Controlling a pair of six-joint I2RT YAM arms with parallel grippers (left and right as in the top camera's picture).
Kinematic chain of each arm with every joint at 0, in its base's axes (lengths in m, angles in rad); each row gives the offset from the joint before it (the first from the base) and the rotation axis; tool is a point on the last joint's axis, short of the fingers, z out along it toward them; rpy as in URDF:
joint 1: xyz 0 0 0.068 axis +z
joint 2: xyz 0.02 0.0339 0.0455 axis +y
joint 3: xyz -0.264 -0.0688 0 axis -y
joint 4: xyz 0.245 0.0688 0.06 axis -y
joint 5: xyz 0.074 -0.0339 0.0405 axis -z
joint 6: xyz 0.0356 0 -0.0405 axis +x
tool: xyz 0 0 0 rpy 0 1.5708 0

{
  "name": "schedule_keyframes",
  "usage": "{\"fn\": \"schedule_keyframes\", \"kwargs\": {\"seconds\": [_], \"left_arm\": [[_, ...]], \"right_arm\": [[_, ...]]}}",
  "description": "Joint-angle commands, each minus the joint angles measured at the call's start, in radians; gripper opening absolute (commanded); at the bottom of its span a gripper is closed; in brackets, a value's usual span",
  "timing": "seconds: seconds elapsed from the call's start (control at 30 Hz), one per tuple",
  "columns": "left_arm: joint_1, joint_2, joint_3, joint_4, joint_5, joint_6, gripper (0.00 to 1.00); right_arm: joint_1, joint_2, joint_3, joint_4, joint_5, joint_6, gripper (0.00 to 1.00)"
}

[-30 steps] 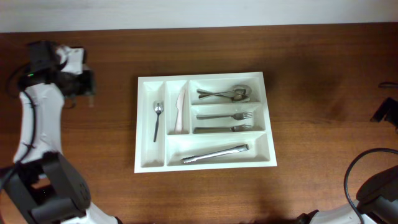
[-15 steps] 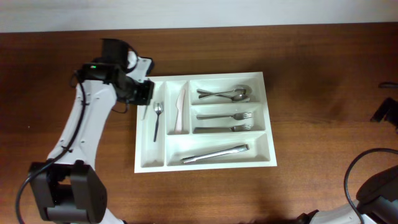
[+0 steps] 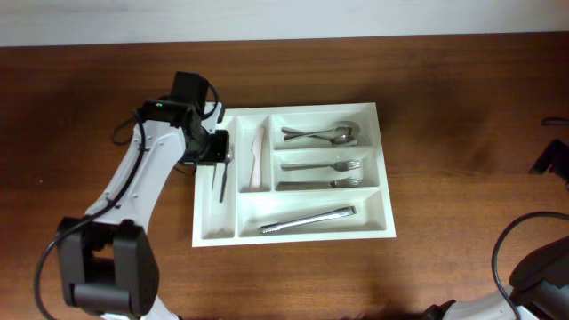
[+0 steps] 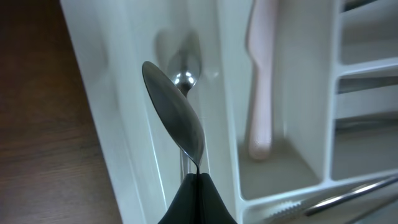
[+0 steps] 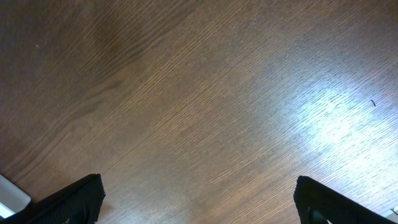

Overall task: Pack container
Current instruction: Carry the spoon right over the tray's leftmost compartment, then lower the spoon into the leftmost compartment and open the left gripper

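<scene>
The container is a white five-compartment cutlery tray at the table's middle. My left gripper hovers over its leftmost narrow compartment. In the left wrist view the gripper is shut on the thin handle of a metal spoon, bowl pointing away. Below it a small teaspoon lies in that compartment, beside the tray wall; its handle also shows overhead. My right gripper is open and empty over bare wood.
A pale plastic knife lies in the second narrow compartment. Two spoons, two forks and tongs fill the three wide compartments. Part of the right arm sits at the table's far right edge.
My left arm has swung right from the table's far left to above the tray's leftmost compartment. The right arm has not moved.
</scene>
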Motion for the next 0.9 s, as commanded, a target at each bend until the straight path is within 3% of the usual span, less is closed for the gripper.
{"fn": "schedule_keyframes", "kwargs": {"seconds": [0.0, 0.23, 0.33, 0.43, 0.73, 0.83, 0.87], "left_arm": [[0.000, 0.033, -0.023, 0.013, -0.017, -0.035, 0.02], [0.000, 0.067, -0.041, 0.021, -0.016, -0.035, 0.03], [0.001, 0.071, -0.041, 0.024, -0.016, -0.035, 0.16], [0.001, 0.071, -0.041, 0.039, -0.016, -0.035, 0.20], [0.002, 0.066, 0.031, 0.051, -0.013, -0.030, 0.66], [0.007, 0.049, 0.116, 0.027, -0.014, -0.002, 0.99], [0.011, 0.041, 0.144, 0.023, -0.014, 0.014, 0.99]], "right_arm": [[0.003, -0.003, -0.001, 0.002, 0.013, 0.008, 0.99], [0.003, -0.003, -0.001, 0.002, 0.013, 0.008, 0.99], [0.003, -0.003, -0.001, 0.002, 0.013, 0.008, 0.99], [0.003, -0.003, -0.001, 0.003, 0.013, 0.008, 0.99], [0.003, -0.003, -0.001, 0.002, 0.013, 0.008, 0.99], [0.003, -0.003, -0.001, 0.003, 0.013, 0.008, 0.99], [0.003, -0.003, -0.001, 0.003, 0.013, 0.008, 0.99]]}}
